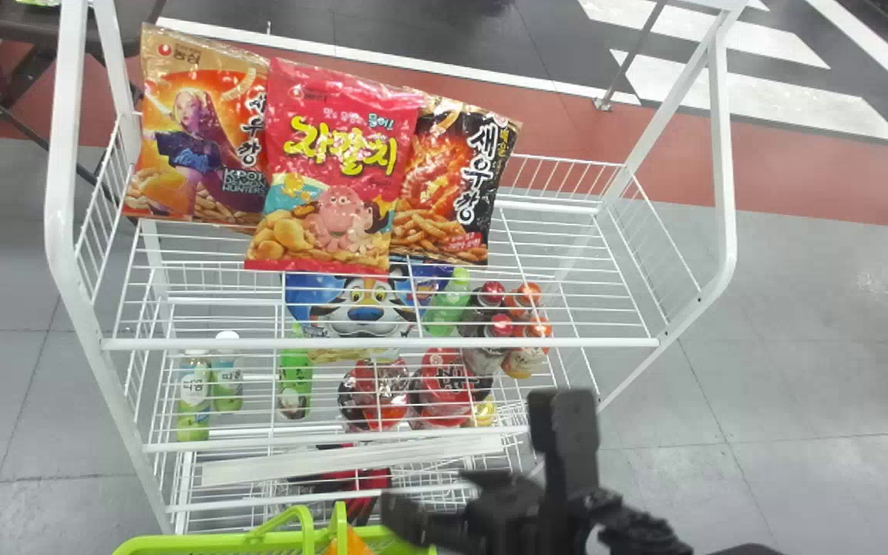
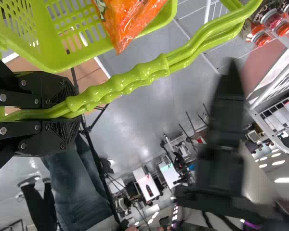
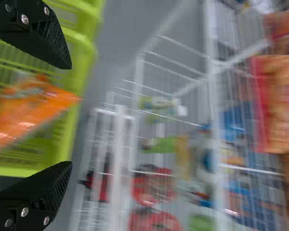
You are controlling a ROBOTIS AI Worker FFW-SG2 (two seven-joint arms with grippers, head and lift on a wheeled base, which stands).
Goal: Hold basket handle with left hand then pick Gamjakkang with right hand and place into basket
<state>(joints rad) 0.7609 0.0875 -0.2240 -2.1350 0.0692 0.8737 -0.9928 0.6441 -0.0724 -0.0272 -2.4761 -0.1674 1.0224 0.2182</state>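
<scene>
Low in the head view, my right gripper (image 1: 476,453) is open, above and right of the green basket (image 1: 205,544). In the right wrist view my right gripper (image 3: 68,115) stands open with nothing held; beyond its fingers an orange snack bag (image 3: 31,106) lies in the basket (image 3: 82,53). The left wrist view has my left gripper (image 2: 70,114) shut on the green basket handle (image 2: 135,79), beside the basket (image 2: 62,55) with the orange bag (image 2: 130,19) inside. I cannot tell whether that bag is the Gamjakkang.
A white wire rack (image 1: 378,344) stands ahead. Its top shelf holds an orange snack bag (image 1: 197,139), a red bag (image 1: 332,169) and a dark-orange bag (image 1: 452,181). Bottles (image 1: 502,324) and red packs (image 1: 444,385) sit on lower shelves. The rack's uprights rise at both sides.
</scene>
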